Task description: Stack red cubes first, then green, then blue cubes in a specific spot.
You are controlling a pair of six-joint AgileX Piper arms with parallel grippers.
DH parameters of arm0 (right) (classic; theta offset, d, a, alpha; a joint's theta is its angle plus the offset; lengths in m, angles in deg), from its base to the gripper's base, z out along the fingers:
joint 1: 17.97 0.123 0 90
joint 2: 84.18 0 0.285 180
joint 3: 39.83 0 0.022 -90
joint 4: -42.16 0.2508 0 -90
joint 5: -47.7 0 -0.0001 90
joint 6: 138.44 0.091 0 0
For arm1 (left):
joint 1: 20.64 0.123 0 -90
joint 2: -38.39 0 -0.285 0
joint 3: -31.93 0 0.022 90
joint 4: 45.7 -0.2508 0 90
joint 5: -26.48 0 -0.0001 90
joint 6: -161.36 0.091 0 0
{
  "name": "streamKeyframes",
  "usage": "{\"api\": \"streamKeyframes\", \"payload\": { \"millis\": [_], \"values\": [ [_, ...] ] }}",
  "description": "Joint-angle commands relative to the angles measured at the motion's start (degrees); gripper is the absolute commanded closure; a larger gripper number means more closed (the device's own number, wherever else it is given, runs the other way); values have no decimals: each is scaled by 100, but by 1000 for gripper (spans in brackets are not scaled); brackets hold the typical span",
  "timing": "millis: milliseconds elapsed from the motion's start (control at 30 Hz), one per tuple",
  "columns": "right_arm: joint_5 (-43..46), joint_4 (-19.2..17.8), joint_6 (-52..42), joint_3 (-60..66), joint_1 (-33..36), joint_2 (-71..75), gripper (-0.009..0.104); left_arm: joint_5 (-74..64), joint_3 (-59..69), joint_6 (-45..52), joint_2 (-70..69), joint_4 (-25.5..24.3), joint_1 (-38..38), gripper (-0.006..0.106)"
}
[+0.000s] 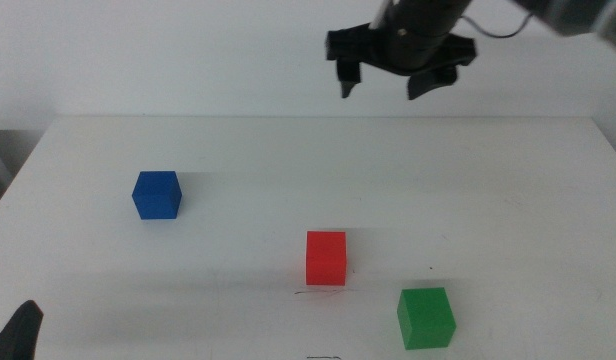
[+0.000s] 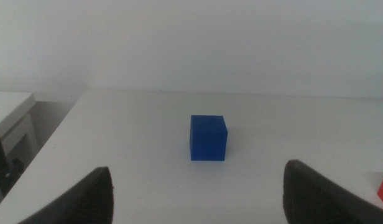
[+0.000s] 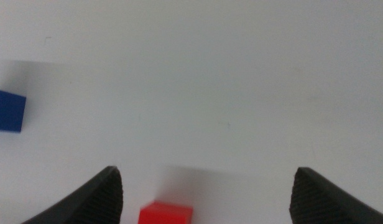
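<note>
Red cube (image 1: pixel 326 258) matte, by pen line (image 1: pixel 323 292) (right hand (image 1: pixel 388 82) spread).

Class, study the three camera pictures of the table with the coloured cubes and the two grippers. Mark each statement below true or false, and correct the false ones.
1. The red cube sits on top of the green cube. False: both rest on the table, apart.
2. The right gripper hangs open above the table, holding nothing. True.
3. The blue cube stands alone toward the left side. True.
4. The left gripper grips the blue cube. False: its jaws are open, short of that cube.
</note>
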Motion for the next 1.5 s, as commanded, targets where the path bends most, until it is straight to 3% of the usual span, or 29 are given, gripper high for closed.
{"api": "streamKeyframes", "payload": {
  "millis": [0, 33, 167, 367, 567, 833, 1367, 1467],
  "values": [
    [-306, -85, -54, 284, -157, 758, 18, 464, -3, -53, -125, 25, 11, 7],
    [-306, 1, -42, 540, -243, 934, 19, 464, -3, -53, -125, 25, 11, 7],
    [-283, -245, 67, 2261, -298, 1829, 19, 464, -3, -53, -125, 25, 11, 7],
    [489, 5, 350, 4215, -97, 2514, 19, 464, -3, -53, -125, 25, 11, 7],
    [1294, 210, 438, 5278, 78, 2484, 19, 464, -3, -53, -125, 25, 11, 7],
    [1990, 184, 438, 5547, 379, 2348, 19, 464, -3, -53, -125, 25, 11, 7],
    [2009, 218, 207, 5552, 412, 1450, 19, 464, -3, -53, -125, 25, 11, 7],
    [2001, 210, 185, 5552, 412, 1341, 26, 464, -3, -53, -125, 25, 11, 7]
  ]
}}
